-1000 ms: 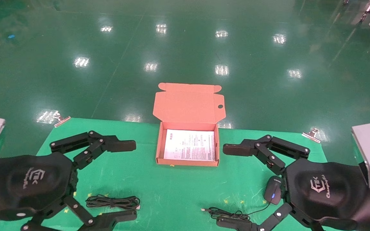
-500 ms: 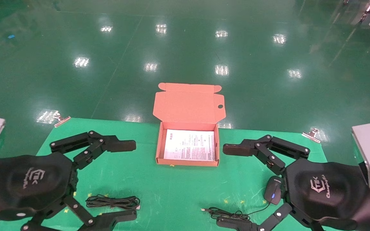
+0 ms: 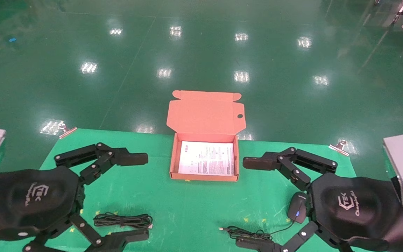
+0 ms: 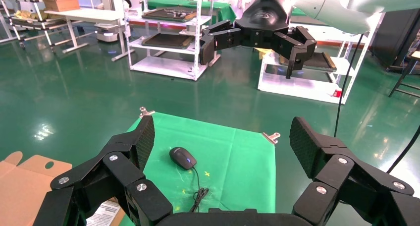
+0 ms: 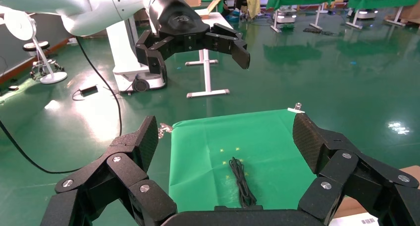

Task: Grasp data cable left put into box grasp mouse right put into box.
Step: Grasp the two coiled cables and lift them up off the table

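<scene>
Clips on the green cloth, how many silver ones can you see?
4. One silver clip is on the green cloth's far left corner, another clip on its far right corner. The near corners have one silver clip each.

Robotics lab or factory hall: glossy green epoxy floor (image 3: 201, 52), white metal shelving racks (image 4: 168, 37), green-covered work tables (image 5: 292, 0), seated people behind.

Orange-brown cardboard box (image 3: 205, 115) with white printed sheet (image 3: 206, 163); black data cable (image 3: 122, 220); black mouse (image 3: 297, 207) with blue light; green table cover (image 3: 173, 206); black grippers.
</scene>
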Tool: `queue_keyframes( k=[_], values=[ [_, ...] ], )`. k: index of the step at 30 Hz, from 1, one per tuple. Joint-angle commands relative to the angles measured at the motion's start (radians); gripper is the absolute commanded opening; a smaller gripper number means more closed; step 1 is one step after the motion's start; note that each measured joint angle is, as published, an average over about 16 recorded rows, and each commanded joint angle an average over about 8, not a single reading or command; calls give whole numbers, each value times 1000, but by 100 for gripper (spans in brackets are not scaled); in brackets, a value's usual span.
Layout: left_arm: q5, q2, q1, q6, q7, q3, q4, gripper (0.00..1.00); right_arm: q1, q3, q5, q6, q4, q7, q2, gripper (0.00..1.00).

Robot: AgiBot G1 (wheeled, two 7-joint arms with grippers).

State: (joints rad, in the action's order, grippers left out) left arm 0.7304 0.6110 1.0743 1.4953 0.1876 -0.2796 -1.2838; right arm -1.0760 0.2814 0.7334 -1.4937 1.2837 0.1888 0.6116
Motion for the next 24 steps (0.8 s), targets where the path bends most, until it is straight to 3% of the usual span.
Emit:
queue_keyframes(
  k=[1, 16, 20, 24],
  values=[
    [0, 0, 0, 0, 0, 0, 0, 100, 0, 0, 0, 0, 0, 0, 0, 100],
    [45, -15, 27, 21, 0, -16, -1, 100, -10, 3, 24, -1, 2, -14, -7, 100],
    [137, -22, 81, 51, 17, -65, 14, 100, -50, 22, 111, -9, 15, -53, -15, 100],
    [288, -12, 176, 79, 30, -160, 35, 100, -125, 68, 263, -26, 39, -123, -6, 100]
  ],
)
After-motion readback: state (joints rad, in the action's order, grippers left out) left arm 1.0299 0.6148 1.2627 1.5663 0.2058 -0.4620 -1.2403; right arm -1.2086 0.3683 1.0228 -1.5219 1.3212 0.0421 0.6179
